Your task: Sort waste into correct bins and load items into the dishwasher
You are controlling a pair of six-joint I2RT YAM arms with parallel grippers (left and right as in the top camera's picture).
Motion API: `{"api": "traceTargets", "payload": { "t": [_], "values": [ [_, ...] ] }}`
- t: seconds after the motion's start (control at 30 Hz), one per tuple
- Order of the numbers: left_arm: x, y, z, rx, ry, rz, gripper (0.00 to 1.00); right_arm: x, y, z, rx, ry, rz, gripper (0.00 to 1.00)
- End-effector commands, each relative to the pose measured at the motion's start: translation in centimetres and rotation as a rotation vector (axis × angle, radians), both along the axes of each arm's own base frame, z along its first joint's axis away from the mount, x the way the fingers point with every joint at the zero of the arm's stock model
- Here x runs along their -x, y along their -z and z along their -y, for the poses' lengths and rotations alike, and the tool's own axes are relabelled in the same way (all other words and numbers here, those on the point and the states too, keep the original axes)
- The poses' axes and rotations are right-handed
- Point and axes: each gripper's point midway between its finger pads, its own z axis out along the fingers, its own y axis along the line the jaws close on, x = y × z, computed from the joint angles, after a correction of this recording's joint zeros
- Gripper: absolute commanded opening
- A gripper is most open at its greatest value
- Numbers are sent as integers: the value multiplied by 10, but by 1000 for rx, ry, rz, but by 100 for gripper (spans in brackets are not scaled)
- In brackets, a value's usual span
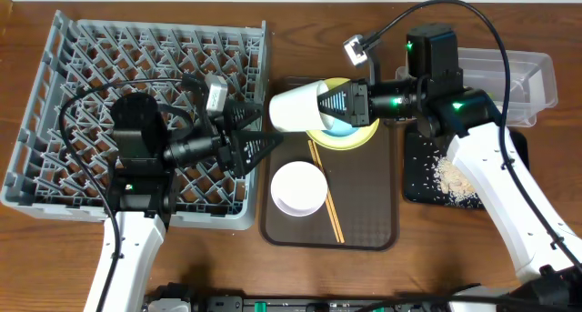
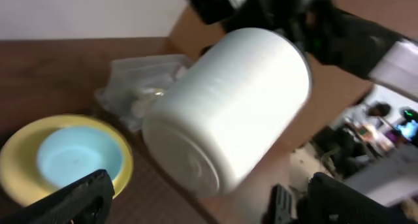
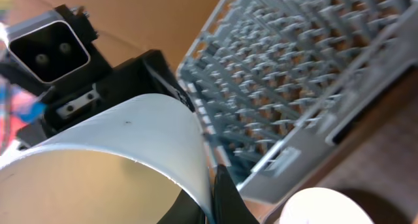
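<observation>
**White cup, held aloft between two claws**

Right claw [image 1: 333,101]: clamped on the rim of the white cup [image 1: 296,107], with one finger inside the mouth.
Left claw [image 1: 265,130]: spread wide and holding nothing, close to the cup's base. Whether they touch cannot be told.
Cup: plain white, smooth-walled and cylindrical. It is turned on its side in the air, flat base toward the left claw, above the far left corner of the brown tray [image 1: 364,230].
On the brown tray: a yellow plate [image 1: 366,137] carrying a light blue bowl [image 1: 338,127], a pale bowl [image 1: 298,186], and chopsticks [image 1: 326,194] lying side by side.
Left of the tray: a grey dish rack [image 1: 55,94] with upright pegs.
Right of the tray: a black tray [image 1: 414,180] with rice-like scraps [image 1: 455,177], and a clear tub [image 1: 532,75] behind it.
Tabletop [image 1: 427,276]: brown wood grain.
Room: blurred, but a lit screen can be made out.
</observation>
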Motion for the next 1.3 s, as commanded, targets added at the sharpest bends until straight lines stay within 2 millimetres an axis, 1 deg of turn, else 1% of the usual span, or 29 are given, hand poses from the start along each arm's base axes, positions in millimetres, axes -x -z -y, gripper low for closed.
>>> {"api": "traceTargets", "payload": {
  "t": [0.0, 0.27, 0.4, 0.53, 0.67, 0.9, 1.13, 1.27],
  "values": [
    [19, -18, 6, 37, 126, 45, 98, 25, -14, -13, -80, -120, -52, 1],
    [19, -21, 6, 42, 128, 49, 98, 41, -21, -30, -107, -188, -60, 1],
    [19, -23, 6, 44, 130, 57, 98, 45, -23, -35, -110, -199, -66, 1],
    [23, -29, 7, 50, 154, 91, 98, 46, -23, -36, -111, -204, -64, 1],
    [24, -30, 8, 50, 158, 94, 99, 47, -24, -36, -115, -205, -85, 1],
    [35, -35, 23, 52, 219, 141, 99, 47, -25, -36, -118, -207, -84, 1],
    [34, -38, 23, 51, 219, 175, 99, 50, -25, -39, -119, -219, -84, 1],
    [34, -38, 23, 51, 219, 176, 88, 51, -25, -39, -119, -221, -85, 1]
  ]
}}
